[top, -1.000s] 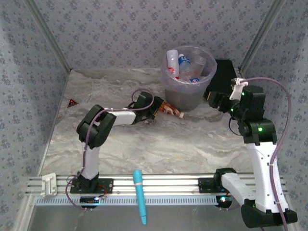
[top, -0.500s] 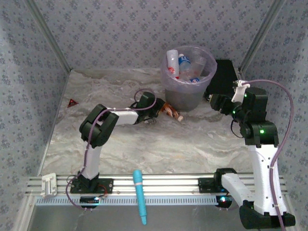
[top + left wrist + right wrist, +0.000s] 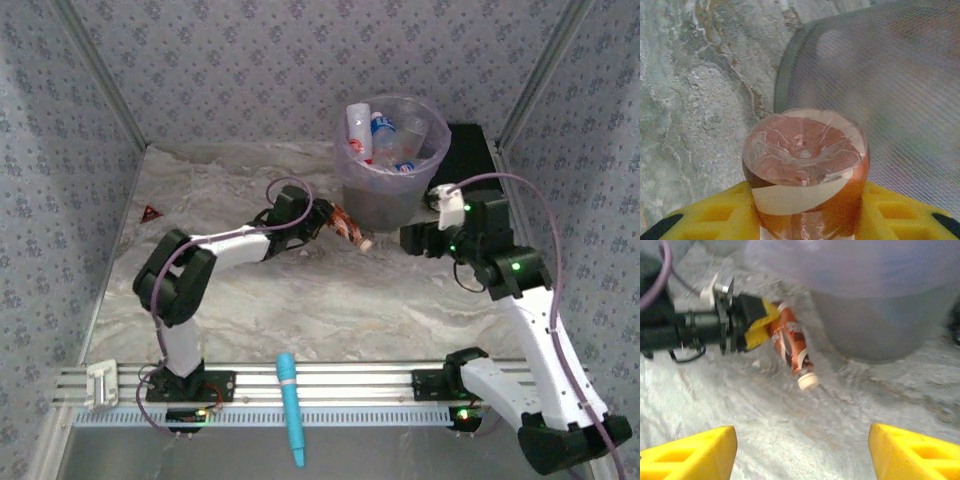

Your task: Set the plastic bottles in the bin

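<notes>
Top external view: the left gripper (image 3: 322, 220) reaches toward the far middle of the tabletop (image 3: 300, 300), and its jaws are clamped on the base end of a brown bottle (image 3: 348, 226). The bottle slants with its pale cap (image 3: 366, 243) pointing to the near right, just beside the left foot of the bin (image 3: 392, 208). The bin stands upright at the far side, with several other bottles (image 3: 372, 135) inside it showing red, white and blue. The right gripper (image 3: 408, 238) hangs just right of the held bottle, near the bin's near side and apart from both. A black box (image 3: 470, 150) sits behind the bin on the right, and a light-blue pen-shaped tool (image 3: 290, 405) lies across the rail at the near edge. In the left wrist view, the yellow fingers (image 3: 715, 215) of the left gripper (image 3: 807, 210) press both sides of the brown bottle (image 3: 805, 155), seen end-on by its clear domed bottom, with the ribbed wall of the bin (image 3: 890, 75) just beyond. In the right wrist view, the right gripper (image 3: 802, 450) has its jaws spread wide with nothing between them. Past them the brown bottle (image 3: 789, 342) hangs from the left gripper (image 3: 757, 322) beside the bin (image 3: 880, 320). Whether its cap (image 3: 807, 381) touches the tabletop cannot be told.
</notes>
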Tool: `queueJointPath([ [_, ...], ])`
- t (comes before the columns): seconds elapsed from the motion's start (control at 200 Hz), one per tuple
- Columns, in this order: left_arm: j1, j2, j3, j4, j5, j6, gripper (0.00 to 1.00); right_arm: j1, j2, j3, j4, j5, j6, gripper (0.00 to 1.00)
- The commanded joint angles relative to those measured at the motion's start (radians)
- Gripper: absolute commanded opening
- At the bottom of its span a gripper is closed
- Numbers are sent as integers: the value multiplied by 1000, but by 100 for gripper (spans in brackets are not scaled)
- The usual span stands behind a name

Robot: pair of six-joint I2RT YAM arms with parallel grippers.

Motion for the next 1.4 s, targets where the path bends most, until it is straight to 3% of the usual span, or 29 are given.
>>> queueJointPath([
  [0.0,20,-140,3,-77,85,188,39,72,53,55,-28,19,-76,73],
  [0.21,46,-316,-23,-139,278,371,39,140,202,104,34,-150,-118,86],
  [0.415,35,-391,-54,-56,368,343,40,123,333,144,143,-282,-75,90],
  [0.575,17,-395,-64,12,392,315,40,114,397,140,276,-484,-48,92],
  [0.785,9,-390,-70,86,430,263,39,82,457,163,260,-509,-55,91],
  [0.989,7,-384,-52,69,402,280,39,66,477,170,277,-621,-24,77],
  [1.269,3,-345,-15,93,389,261,40,47,483,196,248,-653,-36,57],
  [1.394,0,-338,-4,101,381,256,45,46,480,209,240,-653,-40,47],
])
